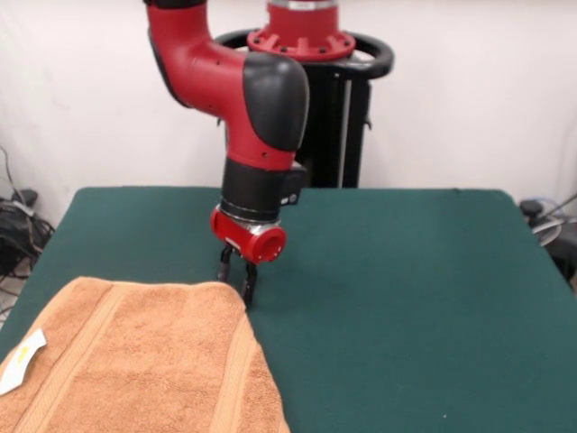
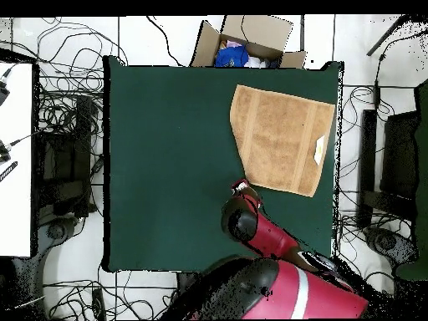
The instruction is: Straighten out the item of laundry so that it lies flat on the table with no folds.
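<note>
I find no legible text, brand, number or sign in either view. The small white care tag (image 1: 22,361) on my orange-tan terry cloth hand towel (image 1: 135,361) shows no readable print. The open brown cardboard box (image 2: 251,38) beyond the table edge carries no marking I can read.

The towel (image 1: 135,361) lay flat on the counter (image 1: 406,289) near one corner; the pincer (image 1: 236,278) stood at its inner corner.
</note>
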Motion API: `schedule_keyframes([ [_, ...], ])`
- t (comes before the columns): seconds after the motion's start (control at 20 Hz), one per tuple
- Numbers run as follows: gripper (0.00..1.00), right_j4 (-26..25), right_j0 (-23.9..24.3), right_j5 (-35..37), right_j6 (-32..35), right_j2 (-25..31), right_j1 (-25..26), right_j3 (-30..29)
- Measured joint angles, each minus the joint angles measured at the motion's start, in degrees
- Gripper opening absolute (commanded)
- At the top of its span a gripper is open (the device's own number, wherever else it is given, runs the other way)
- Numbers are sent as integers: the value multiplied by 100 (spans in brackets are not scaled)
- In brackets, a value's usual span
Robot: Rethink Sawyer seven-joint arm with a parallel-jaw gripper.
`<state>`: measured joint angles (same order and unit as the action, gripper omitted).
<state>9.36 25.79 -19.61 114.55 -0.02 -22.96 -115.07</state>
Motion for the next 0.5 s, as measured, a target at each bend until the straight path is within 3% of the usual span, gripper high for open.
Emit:
schedule_keyframes([
  [0.5,100,-178,-48,-17,0,76,-64,3],
])
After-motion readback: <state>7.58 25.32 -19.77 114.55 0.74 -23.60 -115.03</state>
